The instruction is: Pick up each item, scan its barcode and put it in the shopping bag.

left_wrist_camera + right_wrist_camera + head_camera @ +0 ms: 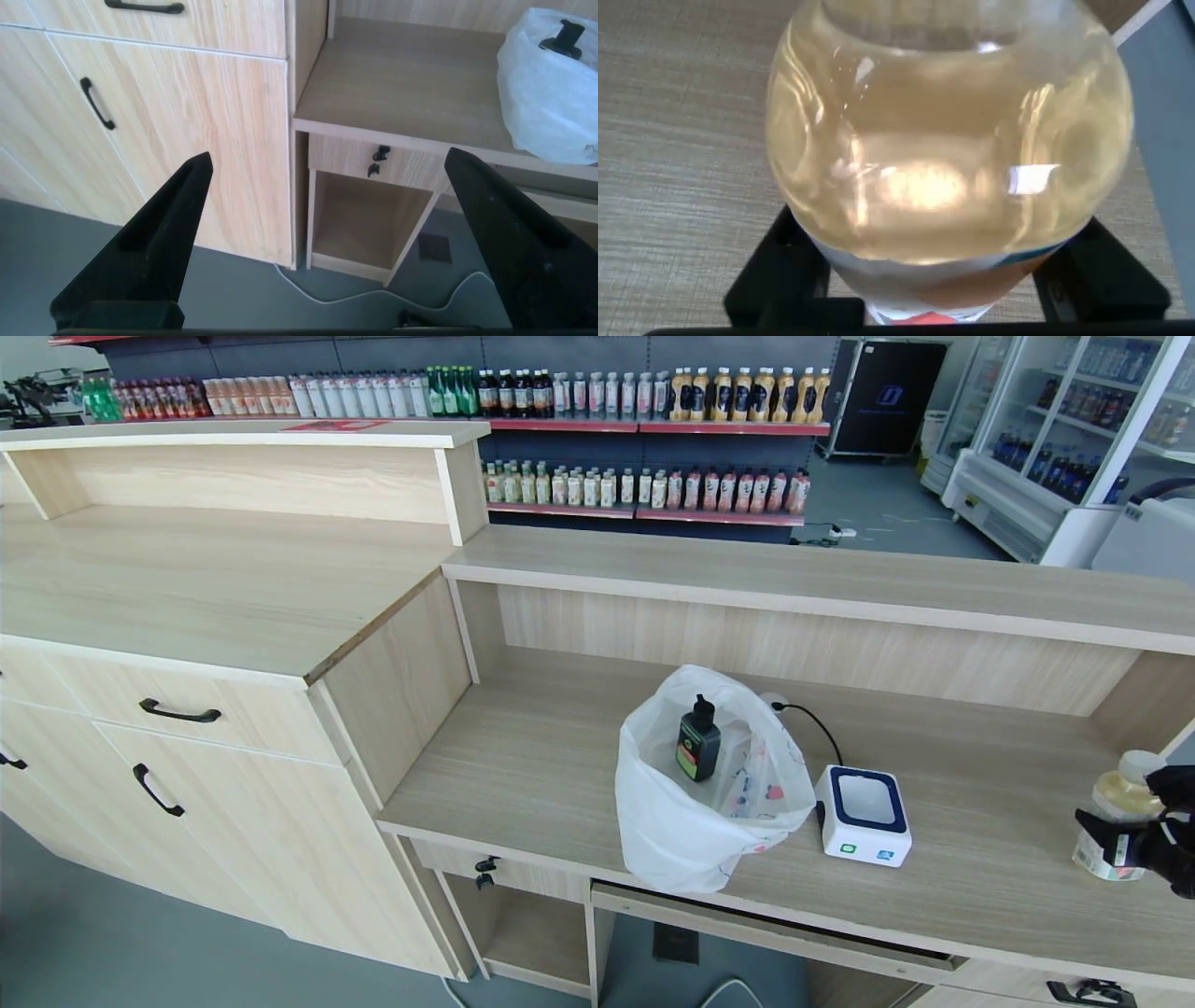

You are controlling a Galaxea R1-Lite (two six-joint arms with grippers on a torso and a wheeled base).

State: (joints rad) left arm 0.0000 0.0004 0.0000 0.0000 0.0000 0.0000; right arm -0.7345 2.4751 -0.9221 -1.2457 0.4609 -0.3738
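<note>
Your right hand (1134, 831) is out at the far right end of the surface (523, 756), fingers pinched on either side of the clear bottle (1118, 801). It is upright, pale cap on top, yellowish liquid filling its round body (952, 140). I can't tell whether its base touches the wood. Well apart from it, towards the middle, the white shopping bag (695, 831) stands with its mouth wide open. One dark bottle (697, 745) sits upright inside, black cap up, green and red label facing you. The scanner (864, 814) lies just beside the bag on its right, window up, its cable (822, 728) trailing behind the bag. Your left hand (327, 238) hangs with its fingers spread wide, well above table height before the cupboard doors (177, 140).
</note>
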